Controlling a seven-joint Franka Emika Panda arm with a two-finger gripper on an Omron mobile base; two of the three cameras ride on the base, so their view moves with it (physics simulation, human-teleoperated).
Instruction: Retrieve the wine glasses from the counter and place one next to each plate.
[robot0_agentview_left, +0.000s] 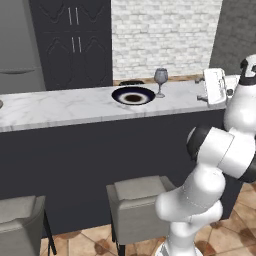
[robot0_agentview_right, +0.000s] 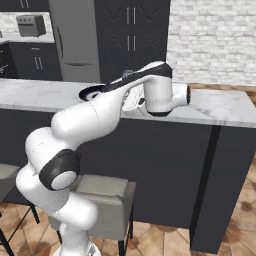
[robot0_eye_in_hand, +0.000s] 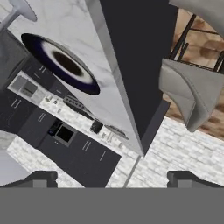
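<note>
Wine glass: one wine glass (robot0_agentview_left: 160, 81) stands upright on the counter (robot0_agentview_left: 60, 107), just beside the plate (robot0_agentview_left: 133, 95), on the plate's right and slightly behind it in the left base view; the two look apart, though the gap is small.
Plate: shallow, dark-rimmed, near the counter's back edge; in the hand view the plate (robot0_eye_in_hand: 61, 64) lies close to that edge, with the glass's foot (robot0_eye_in_hand: 22, 9) at the top left corner.
Pincer: the pincer (robot0_eye_in_hand: 112, 178) has its fingers wide apart and holds nothing; the hand hangs over the right part of the counter, off to the side of the plate.
Step in hand: by my reading this glass is already set beside its plate, and the arm is free to go for the second glass, which I cannot locate here.
How to do it well: lift the hand clear upward before swinging, so the fingers pass above the glass's rim and do not brush its thin stem.
Edges: the plate sits near the back drop, so a sideways knock could push it off.
Open room: bare marble stretches left of the plate; stools (robot0_agentview_left: 137, 205) stand below the counter front, near the arm's lower links.
</note>
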